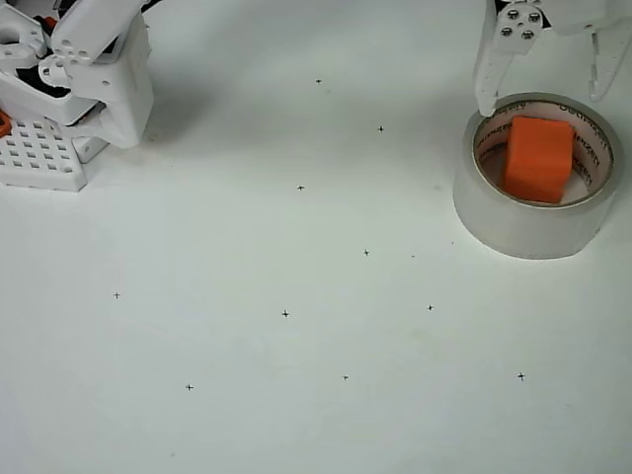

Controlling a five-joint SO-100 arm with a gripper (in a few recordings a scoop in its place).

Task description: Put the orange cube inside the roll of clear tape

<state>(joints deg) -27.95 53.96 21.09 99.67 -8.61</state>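
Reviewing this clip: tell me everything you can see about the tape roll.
The tape roll is a wide ring of translucent greyish tape on a pale core with dark lettering inside. It lies flat on the white table at the right of the overhead view, hole facing up. The cube sits inside the hole, near its middle. The open claw hangs at its far rim, one fingertip at the rim; contact is unclear.

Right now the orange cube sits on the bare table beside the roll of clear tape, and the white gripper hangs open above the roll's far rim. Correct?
Not quite. The overhead view shows the orange cube inside the hole of the roll of clear tape, not beside it. The rest holds: the white gripper is open above the roll's far rim.
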